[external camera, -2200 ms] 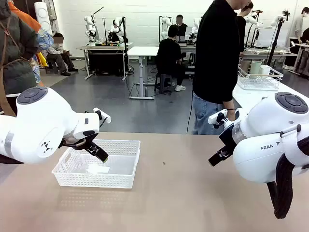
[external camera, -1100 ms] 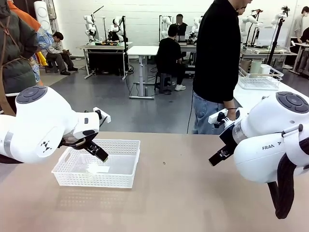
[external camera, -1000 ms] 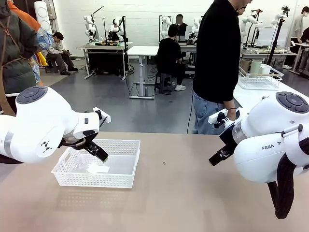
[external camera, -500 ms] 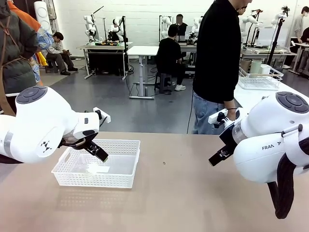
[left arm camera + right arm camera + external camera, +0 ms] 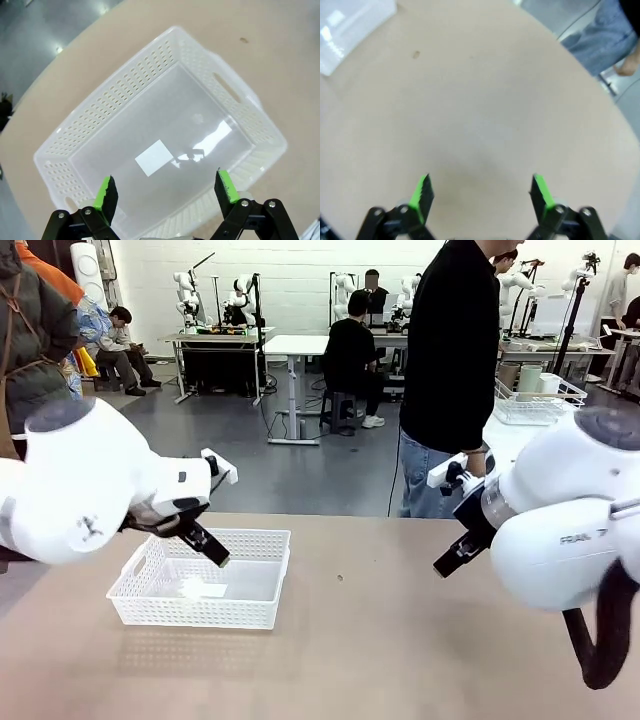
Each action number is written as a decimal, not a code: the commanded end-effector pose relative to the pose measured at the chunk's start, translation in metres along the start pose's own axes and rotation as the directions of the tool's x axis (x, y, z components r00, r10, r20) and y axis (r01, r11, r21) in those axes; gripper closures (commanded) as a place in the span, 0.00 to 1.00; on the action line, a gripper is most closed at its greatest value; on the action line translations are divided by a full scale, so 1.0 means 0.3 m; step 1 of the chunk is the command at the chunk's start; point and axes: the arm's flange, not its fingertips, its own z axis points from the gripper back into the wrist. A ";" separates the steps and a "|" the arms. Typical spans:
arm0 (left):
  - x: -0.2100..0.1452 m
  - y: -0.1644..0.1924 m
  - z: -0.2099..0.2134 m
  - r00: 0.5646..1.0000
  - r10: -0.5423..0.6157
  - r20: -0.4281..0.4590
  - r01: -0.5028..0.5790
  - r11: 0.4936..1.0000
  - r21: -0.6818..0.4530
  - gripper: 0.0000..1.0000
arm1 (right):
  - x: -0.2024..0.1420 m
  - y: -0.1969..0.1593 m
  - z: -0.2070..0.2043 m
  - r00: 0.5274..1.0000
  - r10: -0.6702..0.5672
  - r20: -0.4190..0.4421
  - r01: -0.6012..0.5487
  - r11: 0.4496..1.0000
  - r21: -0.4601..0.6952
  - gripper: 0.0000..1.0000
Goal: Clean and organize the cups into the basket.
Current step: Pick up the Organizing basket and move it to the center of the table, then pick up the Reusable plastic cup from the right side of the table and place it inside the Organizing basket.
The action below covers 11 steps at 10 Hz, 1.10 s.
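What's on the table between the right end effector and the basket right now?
Just bare tabletop, apart from one small dark speck. The front view shows the whole stretch from the basket to the right end effector.

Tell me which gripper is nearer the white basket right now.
Left. The left gripper hangs directly above the basket, jaws open, not touching it. The right gripper, also open, is over bare table, well off toward the robot's right side.
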 end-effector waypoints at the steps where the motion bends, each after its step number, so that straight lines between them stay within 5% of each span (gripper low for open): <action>1: -0.135 -0.047 0.306 0.998 -0.062 0.029 0.061 0.998 0.021 0.00 | -0.171 0.136 0.290 0.997 0.061 -0.052 -0.064 0.997 -0.045 0.00; 3: -0.246 -0.079 0.492 0.990 -0.131 0.053 0.125 0.986 0.106 0.00 | -0.299 0.220 0.375 0.991 0.071 -0.111 -0.084 0.990 -0.116 0.00; 5: -0.407 -0.138 0.527 0.988 -0.155 0.021 0.151 0.979 0.135 0.00 | -0.470 0.286 0.425 0.992 0.050 -0.113 -0.068 0.984 -0.167 0.00; 6: -0.431 -0.136 0.506 0.984 -0.163 0.068 0.141 0.956 0.258 0.00 | -0.490 0.283 0.407 0.990 0.083 -0.116 -0.114 0.951 -0.288 0.00; 7: -0.032 -0.035 0.630 0.990 -0.129 0.049 0.124 0.987 0.104 0.00 | -0.045 0.174 0.504 0.990 0.071 -0.121 -0.087 0.987 -0.132 0.00; 10: -0.051 -0.037 0.688 0.989 -0.143 0.047 0.135 0.980 0.144 0.00 | -0.063 0.194 0.563 0.990 0.070 -0.122 -0.091 0.980 -0.178 0.00; 11: -0.045 0.059 0.693 0.983 -0.005 0.185 0.030 0.990 -0.134 0.00 | -0.075 0.113 0.602 0.996 -0.063 0.070 0.057 0.995 0.076 0.00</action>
